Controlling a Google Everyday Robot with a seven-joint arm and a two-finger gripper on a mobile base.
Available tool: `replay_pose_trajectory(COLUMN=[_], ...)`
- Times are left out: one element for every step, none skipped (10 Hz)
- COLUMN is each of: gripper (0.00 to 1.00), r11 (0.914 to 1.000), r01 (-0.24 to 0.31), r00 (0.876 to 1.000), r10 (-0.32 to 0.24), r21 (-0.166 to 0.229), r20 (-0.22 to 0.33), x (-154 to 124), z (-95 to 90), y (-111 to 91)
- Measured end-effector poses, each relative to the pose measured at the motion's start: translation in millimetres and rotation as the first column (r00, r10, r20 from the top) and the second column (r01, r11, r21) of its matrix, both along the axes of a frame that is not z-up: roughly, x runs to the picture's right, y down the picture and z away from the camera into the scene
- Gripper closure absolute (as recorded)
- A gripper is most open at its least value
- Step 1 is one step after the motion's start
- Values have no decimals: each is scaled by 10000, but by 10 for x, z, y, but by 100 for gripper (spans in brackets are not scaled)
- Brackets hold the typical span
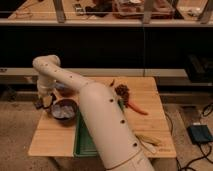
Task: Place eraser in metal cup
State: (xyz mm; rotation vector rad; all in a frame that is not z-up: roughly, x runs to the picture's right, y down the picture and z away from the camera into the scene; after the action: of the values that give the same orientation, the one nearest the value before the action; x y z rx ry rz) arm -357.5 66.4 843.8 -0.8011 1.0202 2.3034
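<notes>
A pale wooden bench (55, 137) with a smooth, flat, rectangular top fills the middle of the frame, above a speckled floor. A thick white arm (107, 125) with a smooth, rounded, tube-like shell dotted with small dark holes rises from the lower centre. It narrows toward the upper left, bends at a rounded elbow and drops to the left edge of the bench.

There the dark hand (45, 102) hangs at the end of the arm, just left of the metal cup (74, 114) and close to its rim. Whether it is wide, narrow or holding anything cannot be told.

The metal cup stands on the left part of the bench. It is low, round and bowl-like, with a dark grey wall and a pale, dull sheen inside; what lies in it cannot be made out.

Just right of the cup lies a flat green tray (82, 142) with a raised edge, running toward the lower edge of the bench and largely covered by the arm.

On the right half of the bench:
- A rough, dark brown, knobbly lump (121, 91) sits toward the back.
- A slim, tapered orange carrot (136, 107) lies below it.
- A pale yellowish, elongated thing (145, 141) lies near the lower right corner.

At the right edge of the frame, a blue-grey, boxy pedal (199, 134) rests on the floor with dark cables.
</notes>
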Motion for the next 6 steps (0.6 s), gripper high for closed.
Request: replay_pose_trajectory(gripper=[62,54,44,32,25,20], r11=[10000,9999,9998,9996,9995,9994], r01=[84,130,167,201,220,169], r00=[10000,9999,9999,9998,9997,9998], r10=[-85,-130,-168,-202,-221,-173], r21=[-46,-86,-128,-188,-224,-291], r20=[-6,-12,-27,-53,-61,-134], x=[-13,-20,-30,-43,-52,-50], z=[7,15,32,55,68,77], y=[8,18,35,66,90,111])
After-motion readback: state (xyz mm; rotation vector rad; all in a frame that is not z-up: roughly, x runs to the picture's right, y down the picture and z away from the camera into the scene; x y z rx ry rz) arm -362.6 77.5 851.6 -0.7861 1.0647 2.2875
